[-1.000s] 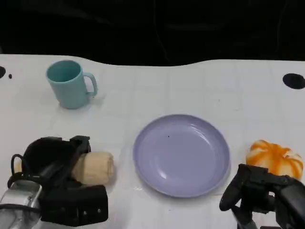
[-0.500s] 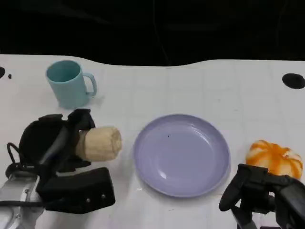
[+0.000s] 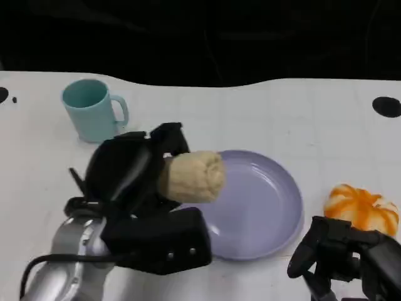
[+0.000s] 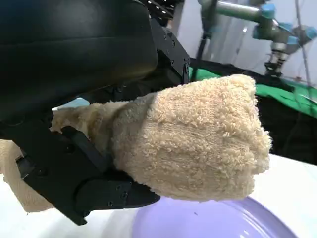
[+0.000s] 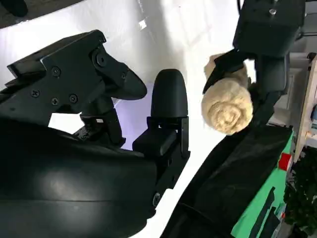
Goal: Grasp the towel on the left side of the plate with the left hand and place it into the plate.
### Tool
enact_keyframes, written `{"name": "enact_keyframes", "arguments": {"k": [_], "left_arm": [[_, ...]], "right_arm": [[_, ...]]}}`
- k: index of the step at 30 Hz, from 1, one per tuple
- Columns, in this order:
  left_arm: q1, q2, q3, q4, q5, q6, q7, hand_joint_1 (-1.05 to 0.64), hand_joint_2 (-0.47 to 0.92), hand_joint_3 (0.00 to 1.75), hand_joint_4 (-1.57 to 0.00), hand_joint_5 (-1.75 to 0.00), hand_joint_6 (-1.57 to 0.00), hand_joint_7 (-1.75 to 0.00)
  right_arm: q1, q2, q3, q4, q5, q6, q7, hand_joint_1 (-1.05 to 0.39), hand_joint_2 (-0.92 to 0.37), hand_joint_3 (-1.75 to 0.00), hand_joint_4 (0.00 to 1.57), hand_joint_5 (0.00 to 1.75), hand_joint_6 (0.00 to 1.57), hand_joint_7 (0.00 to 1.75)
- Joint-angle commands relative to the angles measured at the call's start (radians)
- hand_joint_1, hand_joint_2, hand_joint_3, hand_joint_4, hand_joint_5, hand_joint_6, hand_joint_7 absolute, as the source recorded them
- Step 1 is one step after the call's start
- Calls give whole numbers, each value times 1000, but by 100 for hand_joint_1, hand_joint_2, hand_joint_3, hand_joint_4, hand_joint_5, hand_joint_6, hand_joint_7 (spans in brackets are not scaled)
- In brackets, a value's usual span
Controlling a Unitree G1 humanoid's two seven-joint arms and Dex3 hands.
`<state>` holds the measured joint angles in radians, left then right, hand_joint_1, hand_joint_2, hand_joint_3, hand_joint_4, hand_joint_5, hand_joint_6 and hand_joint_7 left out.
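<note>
My left hand [image 3: 135, 172] grips a rolled beige towel [image 3: 192, 176] and holds it in the air over the left rim of the lavender plate [image 3: 257, 204]. In the left wrist view the towel [image 4: 198, 139] sits between the black fingers, with the plate [image 4: 218, 220] just beneath it. The right wrist view shows the towel [image 5: 227, 111] held up by the left hand [image 5: 262, 29]. My right hand [image 3: 341, 254] rests at the lower right, holding nothing, its fingers [image 5: 168, 99] apart.
A teal mug [image 3: 94, 110] stands at the back left of the white table [image 3: 282, 119]. An orange and white pumpkin-like object [image 3: 362, 207] lies right of the plate, close to my right hand. A black round spot [image 3: 386, 106] marks the table's far right.
My left hand has lifted the towel off the table and carried it rightward, from beside the plate to over the plate's left rim. The right hand has not moved.
</note>
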<state>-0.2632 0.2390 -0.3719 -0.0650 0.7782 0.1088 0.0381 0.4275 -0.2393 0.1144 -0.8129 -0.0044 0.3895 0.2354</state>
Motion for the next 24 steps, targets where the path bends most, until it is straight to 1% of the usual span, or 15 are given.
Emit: {"name": "enact_keyframes", "arguments": {"k": [1, 4, 5, 7, 9, 13, 14, 15, 16, 18, 19, 20, 21, 22, 24], "left_arm": [[-65, -28, -37, 5, 43, 54, -63, -22, 48, 97, -91, -175, -67, -170], [-101, -62, -64, 22, 64, 99, -102, -22, 52, 92, -91, -175, -70, -164], [-112, -72, -72, 26, 69, 113, -113, -23, 54, 86, -91, -175, -74, -153], [-133, -93, -87, 38, 75, 144, -140, -23, 57, 82, -91, -175, -76, -144], [-151, -106, -102, 55, 79, 165, -162, -22, 59, 80, -89, -175, -77, -140], [-172, -124, -123, 92, 86, 183, -176, -22, 56, 79, -88, -175, -80, -134], [-177, -129, -127, 102, 86, 188, -178, -22, 58, 75, -87, -175, -81, -127], [-183, -134, -131, 111, 87, 194, -181, -22, 60, 68, -86, -175, -84, -115], [-188, -141, -136, 121, 87, 199, -181, -22, 62, 65, -86, -175, -84, -110], [-196, -153, -140, 137, 84, 211, -183, -23, 68, 55, -83, -175, -81, -114], [-201, -162, -140, 144, 76, 219, -193, -24, 72, 50, -82, -175, -80, -109], [-204, -168, -140, 149, 68, 227, -203, -25, 77, 43, -80, -175, -81, -95], [-209, -174, -141, 154, 60, 234, -217, -25, 84, 32, -78, -172, -86, -73], [-212, -180, -139, 156, 48, 240, -234, -26, 88, 26, -78, -169, -88, -60], [-214, -186, -136, 148, 27, 261, -273, -30, 91, 20, -64, -158, -77, -38]], "right_arm": [[5, -8, 2, -16, -1, 7, -1, -8, -59, -104, 73, 168, 67, 137], [5, -8, 1, -20, 4, 9, 1, -9, -59, -104, 74, 168, 67, 137], [5, -7, 1, -21, 5, 10, 1, -9, -59, -105, 74, 168, 67, 137], [6, -7, 1, -25, 7, 16, 1, -9, -59, -105, 74, 168, 67, 137], [6, -6, 0, -27, 10, 19, 1, -9, -59, -105, 74, 168, 67, 137], [8, -5, 0, -31, 11, 21, 1, -10, -59, -104, 74, 168, 67, 137], [8, -6, -1, -30, 11, 20, 2, -9, -59, -104, 74, 168, 67, 137], [8, -7, -2, -30, 10, 17, 2, -9, -59, -104, 74, 168, 67, 137], [8, -7, -2, -29, 10, 14, 3, -10, -59, -104, 74, 168, 67, 137], [8, -8, -4, -26, 11, 11, 4, -10, -59, -103, 74, 168, 67, 136], [8, -7, -4, -26, 13, 11, 4, -10, -59, -103, 74, 168, 67, 136], [8, -7, -4, -25, 11, 10, 4, -10, -59, -103, 74, 168, 67, 136], [8, -7, -3, -25, 11, 9, 4, -10, -59, -103, 74, 168, 68, 136], [8, -7, -2, -23, 11, 6, 4, -10, -59, -103, 75, 168, 68, 136], [8, -8, 0, -23, 8, 5, 4, -10, -59, -103, 75, 168, 68, 136]]}}
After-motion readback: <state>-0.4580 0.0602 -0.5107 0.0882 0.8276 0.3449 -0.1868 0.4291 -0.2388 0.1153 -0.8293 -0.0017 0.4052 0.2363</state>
